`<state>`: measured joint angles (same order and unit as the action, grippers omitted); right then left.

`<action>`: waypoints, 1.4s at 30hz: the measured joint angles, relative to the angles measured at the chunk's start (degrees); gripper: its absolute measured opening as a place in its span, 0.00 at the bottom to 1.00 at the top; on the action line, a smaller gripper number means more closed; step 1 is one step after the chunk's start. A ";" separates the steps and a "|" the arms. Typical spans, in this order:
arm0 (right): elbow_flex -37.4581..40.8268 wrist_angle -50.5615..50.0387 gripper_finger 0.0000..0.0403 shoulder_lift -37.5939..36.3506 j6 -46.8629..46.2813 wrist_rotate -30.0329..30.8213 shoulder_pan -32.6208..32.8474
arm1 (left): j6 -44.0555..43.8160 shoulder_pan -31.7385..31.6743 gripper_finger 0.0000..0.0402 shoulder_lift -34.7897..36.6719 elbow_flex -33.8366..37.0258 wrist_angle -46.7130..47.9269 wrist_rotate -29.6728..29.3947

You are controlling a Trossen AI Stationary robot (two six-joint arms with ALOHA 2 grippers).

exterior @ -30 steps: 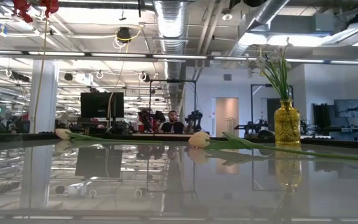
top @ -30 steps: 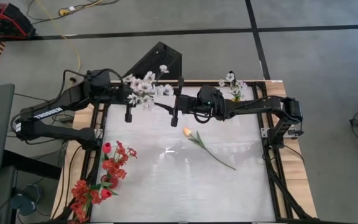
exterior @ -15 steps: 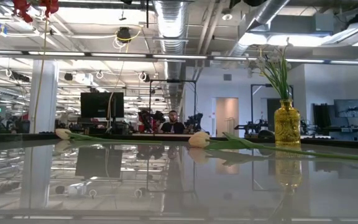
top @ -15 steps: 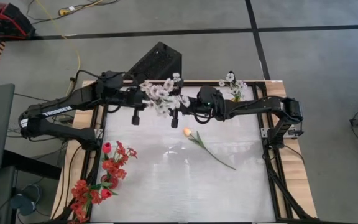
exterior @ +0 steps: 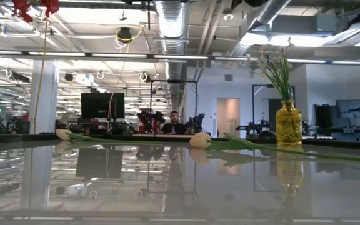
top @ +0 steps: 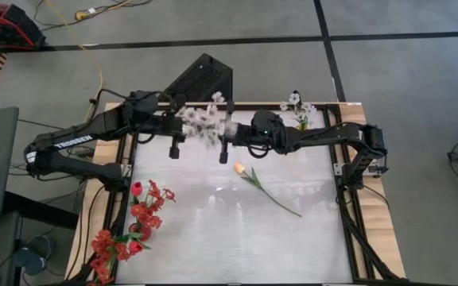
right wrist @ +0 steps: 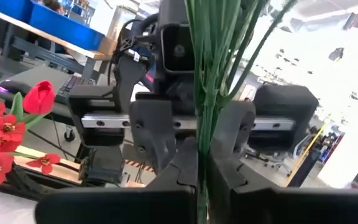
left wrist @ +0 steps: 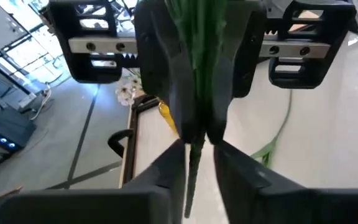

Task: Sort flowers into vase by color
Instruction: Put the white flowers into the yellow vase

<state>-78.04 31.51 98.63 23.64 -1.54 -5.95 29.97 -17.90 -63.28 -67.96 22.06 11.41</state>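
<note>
Grey floor surrounded the white worktop (top: 213, 238) in the high view, where both claws met over its far edge around a spray of white blossoms (top: 205, 123), blurred; a peach tulip (top: 239, 168) lay loose mid-worktop and red flowers (top: 141, 210) stood at the near left. Low down, an amber vase (exterior: 289, 124) held green stems with white blooms. Left wrist: the left claw (left wrist: 199, 162) stood slightly parted around the stems. Right wrist: the right claw (right wrist: 199, 168) pinched the same green stems.

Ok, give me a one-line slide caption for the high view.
Mid-air handover: left gripper and right gripper meet on the white spray above the table; peach tulip lies below.
</note>
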 joint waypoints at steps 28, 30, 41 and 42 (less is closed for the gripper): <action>30.84 -30.89 0.09 -49.23 -13.53 11.55 6.21 | -7.25 -21.03 0.26 9.53 16.05 -0.98 24.91; 35.22 -31.34 0.09 -53.46 -14.70 15.33 9.13 | -8.49 -20.95 0.24 10.98 19.76 -6.30 25.48; 54.40 -31.27 0.09 -73.40 -18.61 44.59 20.20 | -14.73 -21.02 0.21 16.75 36.79 -32.15 19.29; 55.46 -31.15 0.09 -74.76 -18.84 45.99 20.49 | -15.19 -21.02 0.21 16.95 37.45 -33.22 19.29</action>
<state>-22.58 0.36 23.86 4.81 44.45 14.54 14.78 -38.92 -46.33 -30.52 -11.16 30.70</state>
